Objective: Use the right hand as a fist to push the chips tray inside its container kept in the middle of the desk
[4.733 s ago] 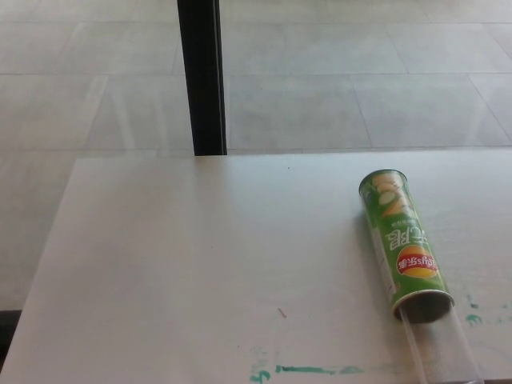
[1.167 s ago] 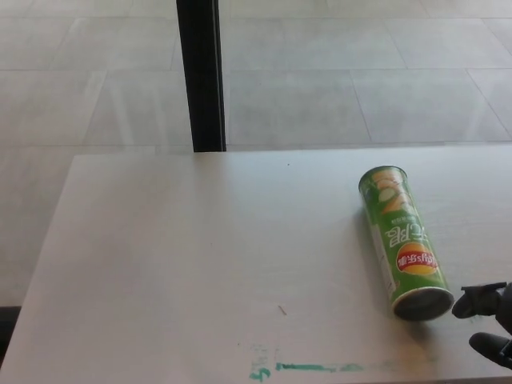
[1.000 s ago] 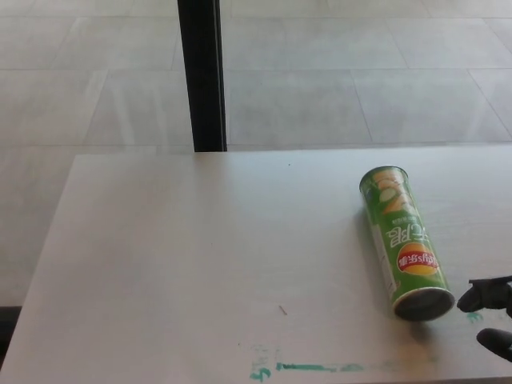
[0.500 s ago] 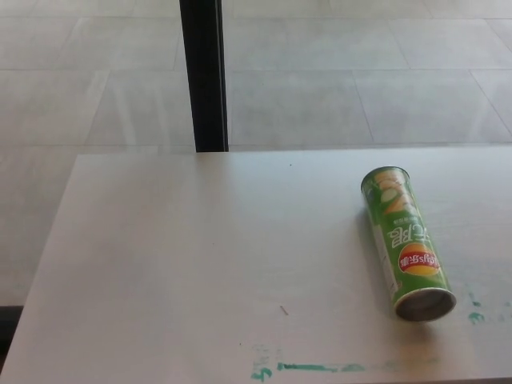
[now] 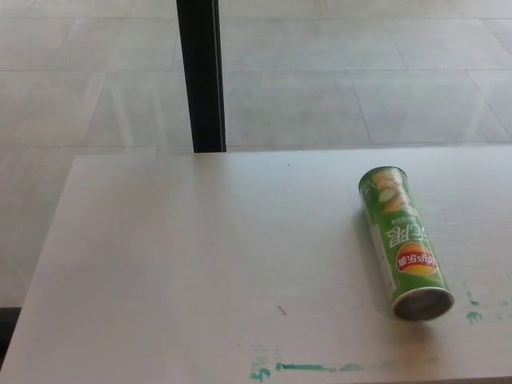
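Green cylindrical chips container (image 5: 403,242) lying on matte white desk (image 5: 200,264); tray seemingly inside.

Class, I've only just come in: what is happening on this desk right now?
Nothing is being handled at this moment; neither robot hand is in view. A green chips can lies on its side on the white desk, toward the right, its open end facing the near edge. No tray sticks out of that end, so the pushing looks done. Green paint marks run along the near edge, and a black post stands behind the desk.
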{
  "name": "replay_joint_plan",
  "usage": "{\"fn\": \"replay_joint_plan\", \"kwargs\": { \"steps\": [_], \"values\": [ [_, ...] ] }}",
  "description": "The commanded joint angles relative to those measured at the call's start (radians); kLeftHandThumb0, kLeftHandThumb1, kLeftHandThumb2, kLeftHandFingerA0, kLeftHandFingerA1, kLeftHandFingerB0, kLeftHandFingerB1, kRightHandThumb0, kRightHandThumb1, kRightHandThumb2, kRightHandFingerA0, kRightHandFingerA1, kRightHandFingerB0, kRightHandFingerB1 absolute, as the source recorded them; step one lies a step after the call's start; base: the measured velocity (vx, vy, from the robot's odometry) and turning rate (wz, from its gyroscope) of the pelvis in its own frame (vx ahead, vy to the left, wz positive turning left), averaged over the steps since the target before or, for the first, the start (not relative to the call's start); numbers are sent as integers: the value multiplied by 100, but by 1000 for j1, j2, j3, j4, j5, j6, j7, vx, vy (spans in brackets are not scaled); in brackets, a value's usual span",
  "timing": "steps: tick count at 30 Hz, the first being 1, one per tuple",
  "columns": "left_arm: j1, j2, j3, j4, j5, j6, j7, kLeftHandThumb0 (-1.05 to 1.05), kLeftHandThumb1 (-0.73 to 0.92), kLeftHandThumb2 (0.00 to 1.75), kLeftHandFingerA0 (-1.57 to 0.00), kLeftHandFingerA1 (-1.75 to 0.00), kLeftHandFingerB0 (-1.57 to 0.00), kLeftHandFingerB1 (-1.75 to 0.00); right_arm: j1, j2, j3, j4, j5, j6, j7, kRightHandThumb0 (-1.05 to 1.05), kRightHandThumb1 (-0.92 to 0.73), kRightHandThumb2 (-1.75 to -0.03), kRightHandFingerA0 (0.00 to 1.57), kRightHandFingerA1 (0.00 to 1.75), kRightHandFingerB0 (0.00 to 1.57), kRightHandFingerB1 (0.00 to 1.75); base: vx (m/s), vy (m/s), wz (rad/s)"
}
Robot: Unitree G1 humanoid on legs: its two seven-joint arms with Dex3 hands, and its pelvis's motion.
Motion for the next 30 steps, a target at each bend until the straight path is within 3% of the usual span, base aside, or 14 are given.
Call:
{"fn": "replay_joint_plan", "kwargs": {
  "steps": [1, 2, 3, 7, 8, 9, 17, 19, 20, 21, 22, 23, 28, 30],
  "values": [
    [5, -9, 18, 10, -31, -2, 19, -67, 79, 64, -55, -54, -43, -43, -58, 70, -112, 505, 127, -132, -468, -54, -64, -104, 84, 78, 56, 65, 0, 0, 0],
    [5, -9, 19, 11, -31, -1, 20, -67, 79, 64, -55, -54, -43, -43, -62, 67, -109, 525, 128, -143, -477, -54, -64, -104, 84, 78, 56, 65, 0, 0, 0],
    [6, -9, 15, 11, -27, -8, 16, -67, 80, 64, -55, -54, -42, -43, -75, 66, -112, 578, 145, -160, -484, -57, -78, -63, 86, 70, 61, 50, 0, 0, 0],
    [13, -10, 20, 4, -35, -13, -2, -69, 79, 64, -53, -56, -44, -44, -141, 83, -188, 745, 285, -229, -449, -54, -72, -62, 83, 74, 68, 58, 0, 0, 0],
    [14, -8, 8, 4, -21, -20, 2, -69, 64, 101, -48, -63, -35, -54, -156, 92, -217, 792, 329, -236, -431, -55, -74, -61, 82, 80, 67, 62, 0, 0, 0],
    [12, -9, 10, 4, -23, -18, 1, -69, 81, 64, -51, -54, -40, -42, -170, 93, -235, 814, 354, -228, -415, -58, -74, -61, 80, 83, 66, 59, 0, 0, 0],
    [1, -4, 28, 4, -42, 0, -2, -68, 79, 64, -54, -56, -41, -43, -242, 122, -322, 967, 465, -196, -350, -52, -72, -61, 87, 97, 62, 55, 0, 0, 0],
    [2, -3, 21, 3, -34, -6, -4, -67, 64, 102, -47, -63, -34, -54, -235, 165, -301, 942, 448, -212, -364, -51, -71, -61, 79, 94, 62, 55, 0, 0, 0],
    [1, -2, 19, 0, -32, -8, -5, -69, 81, 64, -53, -55, -41, -43, -233, 169, -282, 948, 427, -213, -370, -54, -74, -62, 79, 94, 60, 52, 0, 0, 0],
    [-3, -1, 18, -2, -32, -7, -3, -69, 81, 64, -53, -55, -41, -43, -233, 165, -265, 960, 408, -202, -368, -54, -74, -62, 79, 94, 60, 52, 0, 0, 0],
    [-3, -1, 24, -4, -40, -1, -7, -67, 64, 101, -49, -65, -36, -55, -242, 170, -262, 975, 406, -209, -387, -52, -73, -62, 82, 102, 63, 52, 0, 0, 0],
    [-1, -2, 21, -6, -36, -7, -1, -67, 81, 64, -53, -55, -42, -44, -242, 182, -264, 978, 414, -234, -387, -51, -72, -61, 82, 105, 64, 55, 0, 0, 0],
    [-12, -5, 23, 3, -33, 9, 23, -68, 80, 64, -55, -55, -45, -43, -236, 218, -214, 971, 386, -236, -433, -57, -74, -62, 84, 98, 61, 55, 0, 0, 0],
    [-15, -4, 21, 3, -32, 5, 12, -69, 64, 101, -49, -64, -36, -55, -240, 214, -207, 992, 394, -242, -430, -59, -74, -62, 88, 96, 63, 61, 0, 0, 0]
  ]
}}
